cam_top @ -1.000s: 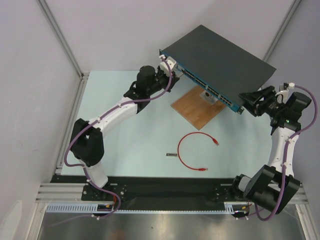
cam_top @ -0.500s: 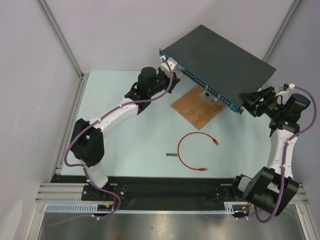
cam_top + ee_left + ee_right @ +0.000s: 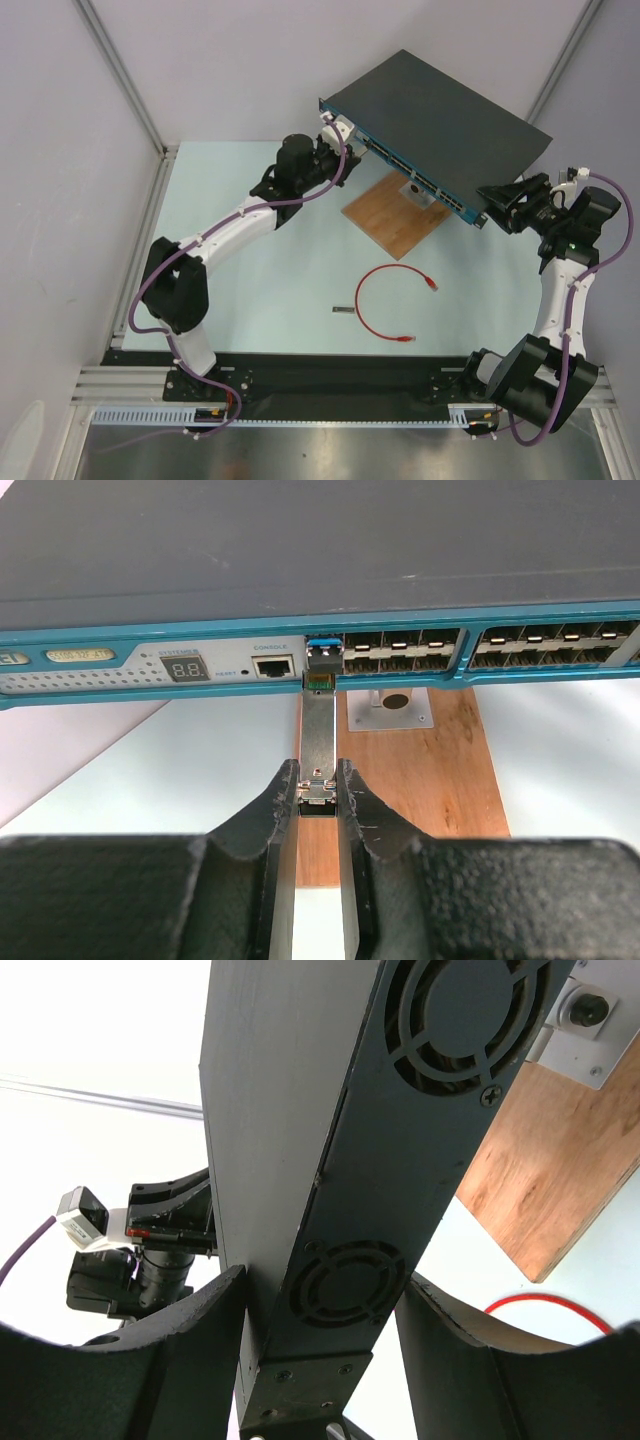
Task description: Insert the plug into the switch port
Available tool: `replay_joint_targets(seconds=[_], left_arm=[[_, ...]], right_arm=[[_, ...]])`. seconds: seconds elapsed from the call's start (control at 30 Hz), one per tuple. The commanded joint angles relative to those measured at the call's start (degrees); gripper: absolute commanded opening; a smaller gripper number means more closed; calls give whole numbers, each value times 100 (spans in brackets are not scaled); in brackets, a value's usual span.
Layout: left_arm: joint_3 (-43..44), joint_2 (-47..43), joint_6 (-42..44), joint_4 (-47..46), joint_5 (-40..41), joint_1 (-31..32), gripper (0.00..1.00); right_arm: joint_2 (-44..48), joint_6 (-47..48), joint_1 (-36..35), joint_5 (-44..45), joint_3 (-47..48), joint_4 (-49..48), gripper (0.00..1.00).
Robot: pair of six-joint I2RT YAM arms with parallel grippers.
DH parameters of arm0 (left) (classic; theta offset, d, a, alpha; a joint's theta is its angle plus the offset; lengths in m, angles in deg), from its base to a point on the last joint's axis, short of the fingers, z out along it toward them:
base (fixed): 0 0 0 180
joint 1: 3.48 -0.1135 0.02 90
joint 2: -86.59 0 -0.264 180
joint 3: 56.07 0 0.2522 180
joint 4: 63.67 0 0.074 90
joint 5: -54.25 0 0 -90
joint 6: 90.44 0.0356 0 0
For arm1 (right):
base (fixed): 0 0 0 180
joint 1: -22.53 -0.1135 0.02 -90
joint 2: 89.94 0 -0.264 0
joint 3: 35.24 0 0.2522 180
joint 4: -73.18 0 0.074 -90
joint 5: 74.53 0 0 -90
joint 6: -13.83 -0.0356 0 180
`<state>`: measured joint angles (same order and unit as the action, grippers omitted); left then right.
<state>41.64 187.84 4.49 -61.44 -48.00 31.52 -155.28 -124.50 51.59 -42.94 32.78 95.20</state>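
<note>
The dark switch (image 3: 440, 120) with a teal port face stands tilted at the back of the table. My left gripper (image 3: 338, 148) is shut on a silver plug (image 3: 318, 730). In the left wrist view the gripper (image 3: 318, 776) grips the plug's rear end. The plug's tip sits at the port (image 3: 322, 662) just right of the console socket, under a blue latch. My right gripper (image 3: 502, 206) is shut on the switch's right end. In the right wrist view its fingers (image 3: 215, 1310) flank the vented side of the switch (image 3: 330, 1160).
A wooden board (image 3: 395, 218) with a white bracket (image 3: 420, 190) lies under the switch. A red cable (image 3: 385, 300) curls on the table's middle. A small metal piece (image 3: 343, 310) lies to its left. Aluminium rails (image 3: 150, 210) border the left side.
</note>
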Motion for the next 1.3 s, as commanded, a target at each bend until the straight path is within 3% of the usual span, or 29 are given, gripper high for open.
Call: replay_joint_targets(seconds=[0.0,1.27], left_arm=[[17,-150,-124,-376,-199,164,0],[351,-238,140,-350,-84,253,0]], right_arm=[[-5,219,-234,216,155,-658,0],[-172,465,-322,269,234,-544,0]])
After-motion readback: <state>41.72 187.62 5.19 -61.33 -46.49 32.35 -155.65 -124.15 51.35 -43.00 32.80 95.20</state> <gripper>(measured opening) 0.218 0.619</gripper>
